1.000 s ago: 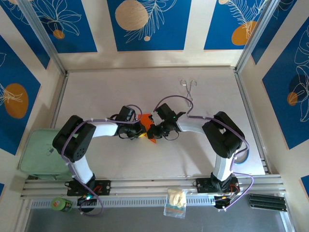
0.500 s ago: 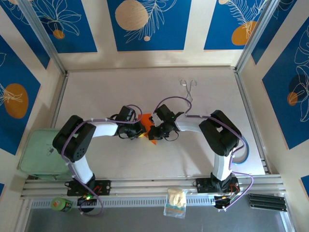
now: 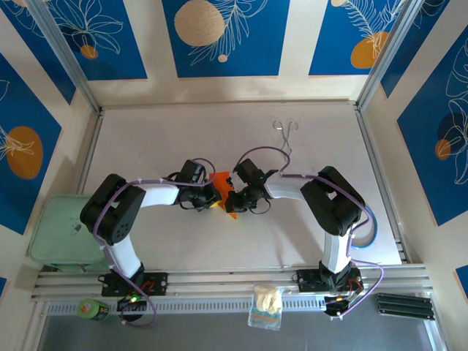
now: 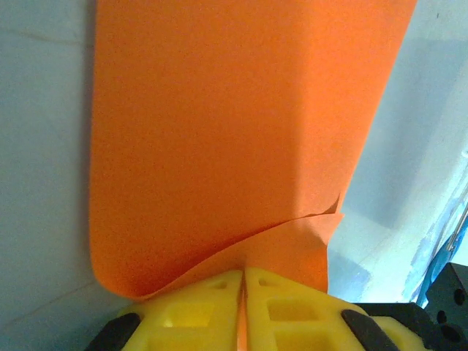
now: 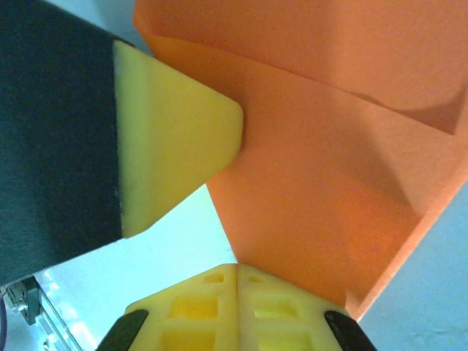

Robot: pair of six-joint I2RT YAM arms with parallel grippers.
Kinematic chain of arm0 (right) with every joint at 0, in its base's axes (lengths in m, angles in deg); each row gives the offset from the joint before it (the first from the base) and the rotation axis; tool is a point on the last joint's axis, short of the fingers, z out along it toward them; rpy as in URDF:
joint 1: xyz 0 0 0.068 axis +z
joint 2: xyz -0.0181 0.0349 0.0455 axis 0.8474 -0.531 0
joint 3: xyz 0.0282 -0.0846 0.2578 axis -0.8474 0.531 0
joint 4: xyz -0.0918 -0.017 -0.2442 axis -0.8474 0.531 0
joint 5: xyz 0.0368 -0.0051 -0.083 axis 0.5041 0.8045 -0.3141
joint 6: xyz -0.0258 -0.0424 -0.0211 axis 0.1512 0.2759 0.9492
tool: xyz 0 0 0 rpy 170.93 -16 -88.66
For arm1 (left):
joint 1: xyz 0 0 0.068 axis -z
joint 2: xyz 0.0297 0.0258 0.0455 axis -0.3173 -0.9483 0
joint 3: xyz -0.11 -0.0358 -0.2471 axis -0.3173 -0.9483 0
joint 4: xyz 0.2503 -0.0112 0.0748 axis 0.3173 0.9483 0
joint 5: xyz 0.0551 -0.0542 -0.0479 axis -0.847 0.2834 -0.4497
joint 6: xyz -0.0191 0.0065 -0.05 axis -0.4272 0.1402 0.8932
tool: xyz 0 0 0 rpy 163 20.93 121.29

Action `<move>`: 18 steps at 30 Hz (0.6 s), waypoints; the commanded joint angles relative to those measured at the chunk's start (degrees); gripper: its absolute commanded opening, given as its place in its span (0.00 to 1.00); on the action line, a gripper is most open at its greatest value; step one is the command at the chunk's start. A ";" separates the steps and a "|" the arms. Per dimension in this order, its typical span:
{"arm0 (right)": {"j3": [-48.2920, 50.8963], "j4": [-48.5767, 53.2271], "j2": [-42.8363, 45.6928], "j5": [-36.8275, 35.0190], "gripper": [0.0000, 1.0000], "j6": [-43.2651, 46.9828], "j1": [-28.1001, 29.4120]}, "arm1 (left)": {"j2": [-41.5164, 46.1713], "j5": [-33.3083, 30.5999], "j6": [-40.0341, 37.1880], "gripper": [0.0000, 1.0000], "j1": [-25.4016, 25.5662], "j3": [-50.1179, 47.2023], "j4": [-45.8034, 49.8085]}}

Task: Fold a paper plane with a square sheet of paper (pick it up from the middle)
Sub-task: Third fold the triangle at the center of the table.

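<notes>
Right arm has edged slightly toward 9 o'clock since 1 second ago; paper unmoved. The square sheet of paper (image 3: 222,180) is at the centre of the table (image 3: 146,139), pinched by 2 tools: left gripper (image 4: 243,281) closed on its edge, right gripper (image 5: 238,274) likewise. Judgement: hold both pinches firm and align edges before creasing. No legible writing.

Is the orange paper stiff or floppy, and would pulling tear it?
Probably floppy: the orange paper curls near the left gripper that pinches its edge. Likely light: edge pinches by this and the right gripper seem enough to hold it. Being so thin, it may tear if pulled from both sides.
</notes>
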 commanded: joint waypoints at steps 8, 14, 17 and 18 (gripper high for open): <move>9.55 -0.18 4.93 2.03 0.03 2.49 -0.54 | -2.13 -2.82 -0.95 0.13 0.44 -0.07 6.20; 14.55 -2.05 10.85 3.48 0.04 2.88 -1.53 | -2.10 -2.22 -0.96 0.12 0.40 0.36 5.95; 14.20 -2.49 14.89 3.32 0.04 2.86 -1.80 | -1.88 -1.87 -1.00 0.13 0.40 0.71 5.93; 14.04 -3.12 16.15 3.11 0.04 2.73 -1.82 | -1.82 -1.86 -0.98 0.13 0.46 0.80 5.85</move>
